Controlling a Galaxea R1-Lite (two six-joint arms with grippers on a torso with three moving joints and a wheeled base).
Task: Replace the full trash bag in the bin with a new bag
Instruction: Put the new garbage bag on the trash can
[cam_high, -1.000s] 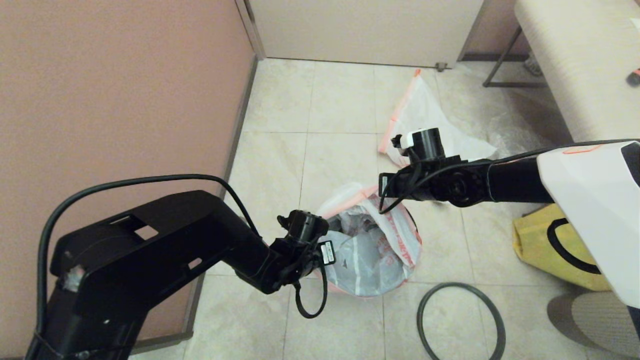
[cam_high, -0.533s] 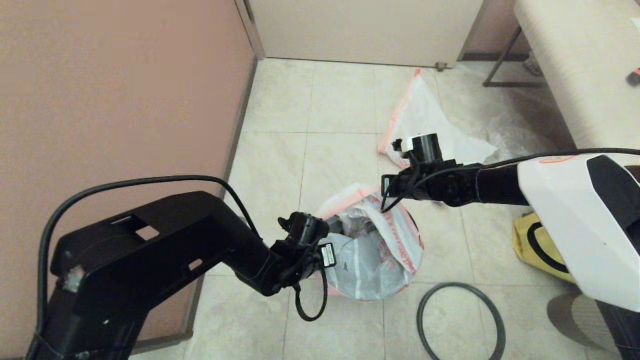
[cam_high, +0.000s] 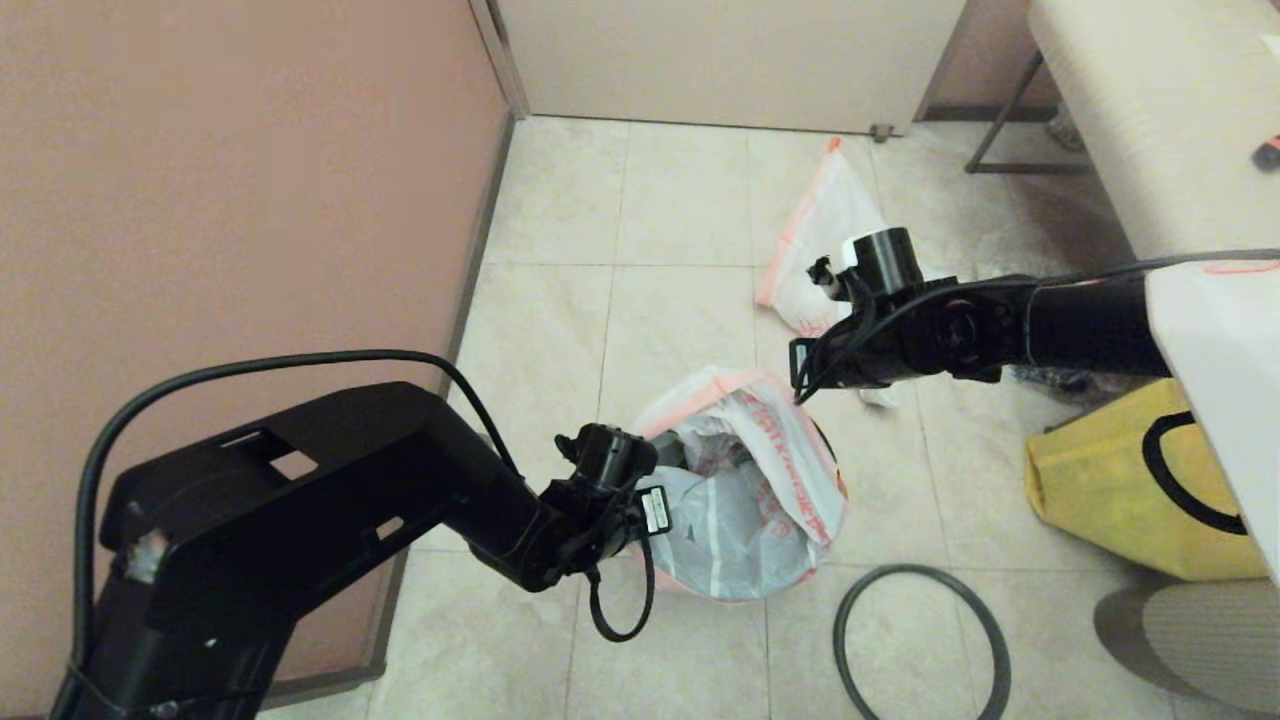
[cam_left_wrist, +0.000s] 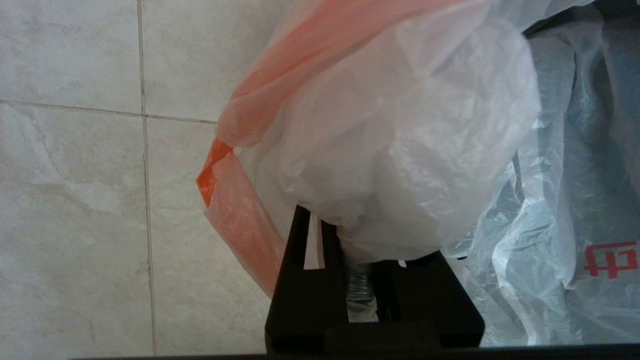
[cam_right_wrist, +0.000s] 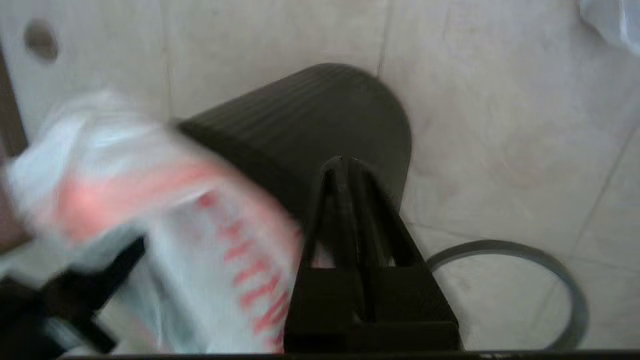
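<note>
So the bin (cam_right_wrist: 320, 115) is a ribbed, tapered black plastic pail standing upright on the tile floor (cam_high: 680, 210), lined with a thin, crinkly white translucent bag (cam_high: 745, 500) with an orange-red hem and red print. The left end effector (cam_left_wrist: 350, 280) is clamped on the bag's bunched hem at the bin's left edge, while the right end effector (cam_right_wrist: 342, 172) hangs over the far right rim with its fingers pinched together on nothing. The thin grey ring (cam_high: 920, 640) lies flat on the floor beside the bin, and a second, similar bag (cam_high: 830, 230) lies crumpled farther back.

Bin (cam_right_wrist: 325, 115) mostly hidden under bag (cam_high: 745, 480) in head view. Left gripper (cam_left_wrist: 350, 225) tips buried in plastic. Ring (cam_high: 920, 640) cut off at bottom edge. Bag print blurred in right wrist view.
</note>
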